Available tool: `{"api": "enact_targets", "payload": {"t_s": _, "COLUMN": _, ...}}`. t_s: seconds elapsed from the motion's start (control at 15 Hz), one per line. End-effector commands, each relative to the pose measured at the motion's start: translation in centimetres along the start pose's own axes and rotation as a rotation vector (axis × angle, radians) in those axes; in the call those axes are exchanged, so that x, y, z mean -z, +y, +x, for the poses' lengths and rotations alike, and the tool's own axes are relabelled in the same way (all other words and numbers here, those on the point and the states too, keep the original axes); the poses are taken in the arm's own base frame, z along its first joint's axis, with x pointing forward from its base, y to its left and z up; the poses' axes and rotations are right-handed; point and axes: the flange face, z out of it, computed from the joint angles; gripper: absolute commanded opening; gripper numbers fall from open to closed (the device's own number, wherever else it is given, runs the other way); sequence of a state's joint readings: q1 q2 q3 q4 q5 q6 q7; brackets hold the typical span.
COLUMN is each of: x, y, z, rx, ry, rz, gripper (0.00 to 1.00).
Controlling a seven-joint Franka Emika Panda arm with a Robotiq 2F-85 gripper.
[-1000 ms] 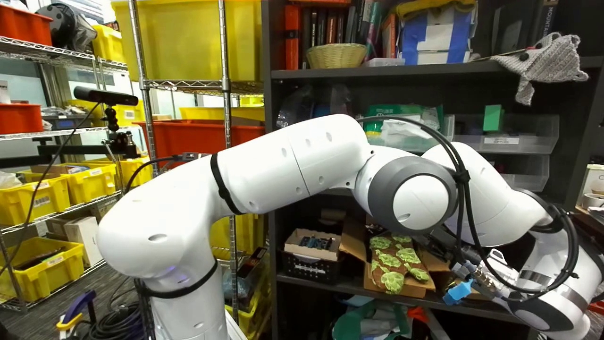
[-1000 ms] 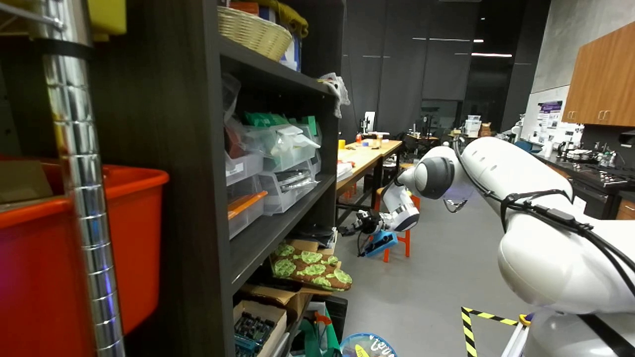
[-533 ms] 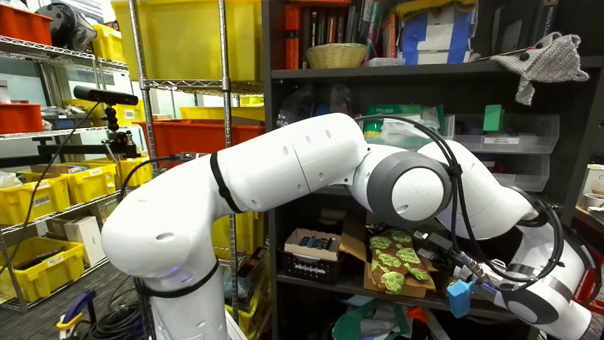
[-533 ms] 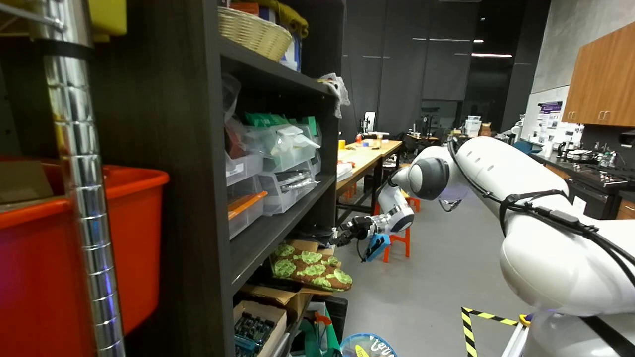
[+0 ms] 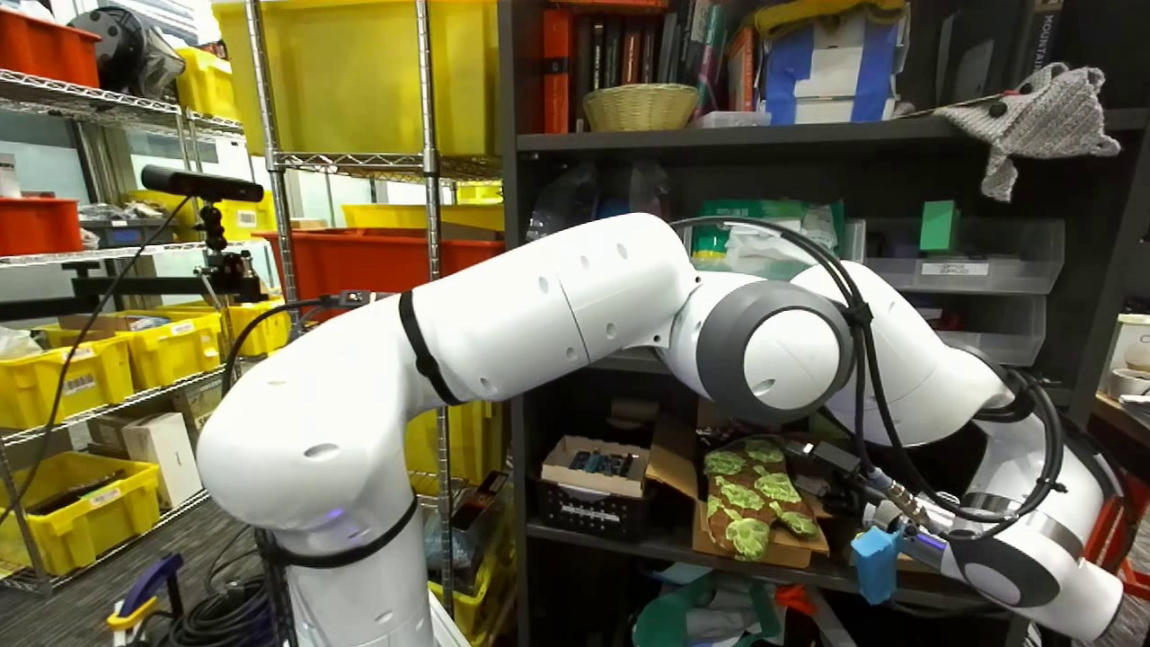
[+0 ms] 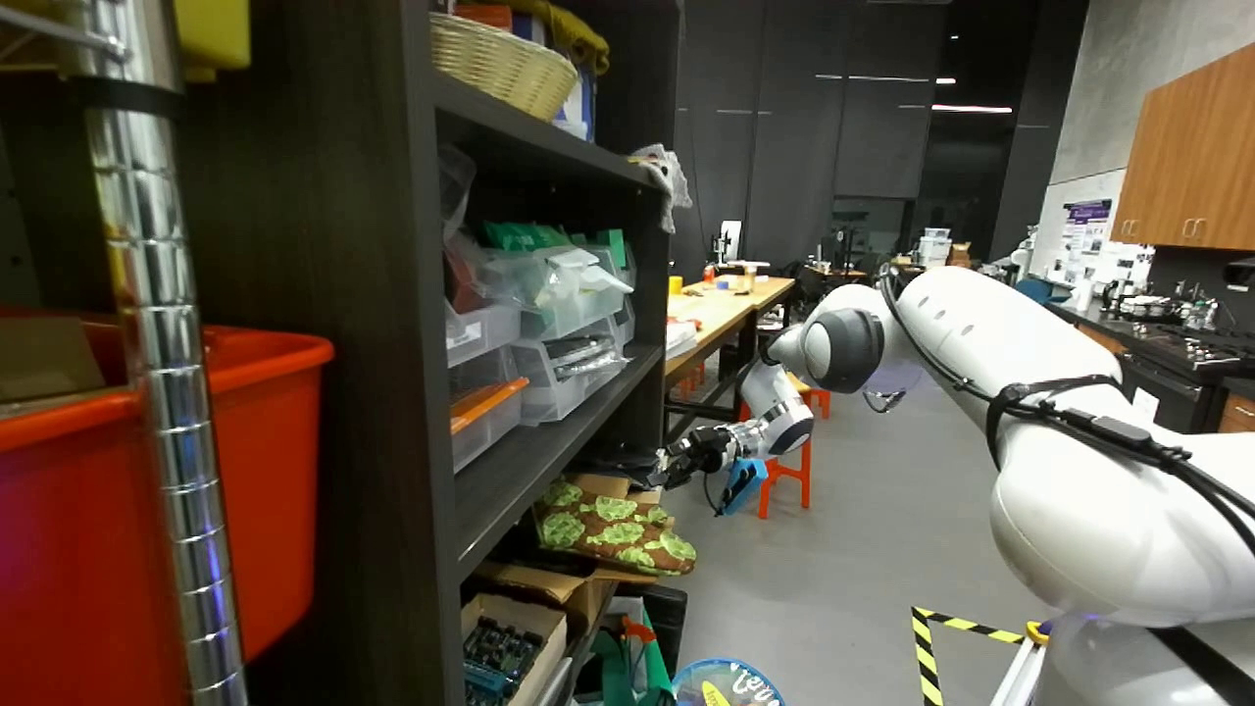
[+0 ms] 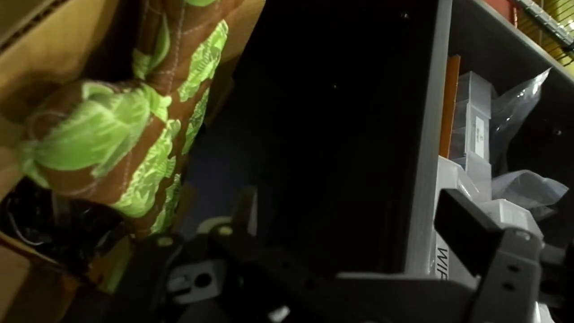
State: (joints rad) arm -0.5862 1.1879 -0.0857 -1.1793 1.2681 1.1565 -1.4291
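Hovering near the leaf-patterned mitt (image 7: 134,134), the gripper (image 7: 352,217) stands spread; padded fabric probably handles light and soft, best pinched along an edge.

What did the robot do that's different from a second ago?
In an exterior view, the hand moved left and slightly down, nearer the bookcase, and the robot arm shifted with it. Nothing was grabbed or let go. The hand stays open, and the oven mitt still sticks out of the cardboard box.
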Motion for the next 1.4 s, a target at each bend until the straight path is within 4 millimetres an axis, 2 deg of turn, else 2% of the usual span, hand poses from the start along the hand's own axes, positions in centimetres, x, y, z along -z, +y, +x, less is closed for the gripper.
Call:
{"api": "enact_targets", "payload": {"t_s": 0.0, "x": 0.3, "y": 0.0, "z": -0.9, "rx": -0.127, "ry": 0.004, "rz": -0.003, "gripper": 1.00}}
{"api": "enact_targets", "payload": {"t_s": 0.47, "x": 2.4, "y": 0.6, "z": -2.8, "rx": -0.275, "ry": 0.042, "rz": -0.008, "gripper": 1.00}}
{"api": "enact_targets", "payload": {"t_s": 0.87, "x": 4.3, "y": 2.2, "z": -4.7, "rx": -0.375, "ry": 0.086, "rz": -0.002, "gripper": 1.00}}
{"api": "enact_targets", "payload": {"t_s": 1.33, "x": 4.7, "y": 4.2, "z": -6.4, "rx": -0.459, "ry": 0.096, "rz": 0.015, "gripper": 1.00}}
